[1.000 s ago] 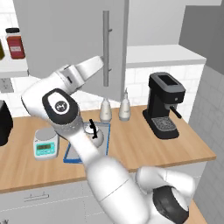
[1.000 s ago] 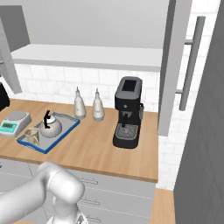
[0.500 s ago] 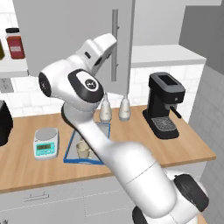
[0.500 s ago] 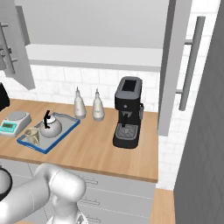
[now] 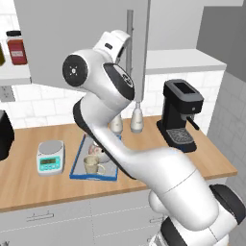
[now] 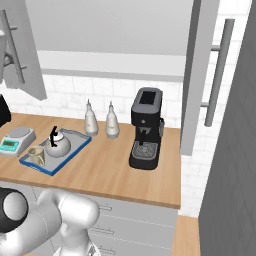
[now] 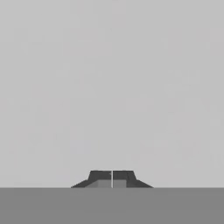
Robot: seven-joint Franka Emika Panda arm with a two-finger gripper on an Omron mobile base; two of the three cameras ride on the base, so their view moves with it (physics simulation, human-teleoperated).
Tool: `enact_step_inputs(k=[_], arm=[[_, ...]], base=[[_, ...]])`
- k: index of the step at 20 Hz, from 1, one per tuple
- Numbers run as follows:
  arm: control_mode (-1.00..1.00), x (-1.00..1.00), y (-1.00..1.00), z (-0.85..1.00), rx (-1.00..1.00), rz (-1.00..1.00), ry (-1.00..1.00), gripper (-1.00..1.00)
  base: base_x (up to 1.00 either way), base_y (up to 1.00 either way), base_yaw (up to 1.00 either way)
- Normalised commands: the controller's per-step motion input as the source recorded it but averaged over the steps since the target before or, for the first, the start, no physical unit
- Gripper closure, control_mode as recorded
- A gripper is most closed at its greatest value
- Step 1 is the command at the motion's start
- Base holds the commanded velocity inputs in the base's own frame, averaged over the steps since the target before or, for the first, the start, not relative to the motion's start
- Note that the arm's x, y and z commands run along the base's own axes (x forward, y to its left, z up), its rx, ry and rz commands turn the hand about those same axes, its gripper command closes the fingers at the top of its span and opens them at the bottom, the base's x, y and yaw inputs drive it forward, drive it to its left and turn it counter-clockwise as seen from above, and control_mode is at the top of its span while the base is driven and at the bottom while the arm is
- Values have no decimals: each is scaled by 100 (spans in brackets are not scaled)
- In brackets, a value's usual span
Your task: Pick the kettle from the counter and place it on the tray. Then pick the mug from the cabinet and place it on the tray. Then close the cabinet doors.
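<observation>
Cabinet doors: the left door [image 5: 81, 38] fills the upper left of the left base view, swung most of the way across the cabinet; the right door [image 6: 200, 75] stands edge-on at the upper right of the right base view, wide open.
Table: the table [image 6: 110, 170] runs across mid-frame, with a coffee machine [image 6: 146, 129] to the right and two white bottles [image 6: 100, 119] at centre.
Tray: the tray [image 5: 78, 166] lies left of centre, holding the kettle [image 6: 58, 145] and the mug [image 5: 92, 165].
Claw: the claw [image 7: 112, 178] is pinched fully shut, empty, facing a plain grey panel.
Stage: likely closing the doors; the right one looks untouched.
Risk: a shut claw only pushes, so it may slide off the flat panel and leave the left door ajar.
Risk: swinging across to the right door, the elbow could knock the bottles or coffee machine.
</observation>
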Motion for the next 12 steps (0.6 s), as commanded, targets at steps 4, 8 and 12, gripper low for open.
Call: enact_step_inputs(k=[4,8,12], arm=[[-100,60,0,-26,0,28,18,100],[-100,82,0,-12,0,23,7,100],[-100,86,0,-16,0,23,0,100]], base=[[0,0,0],[0,0,0],[0,0,0]])
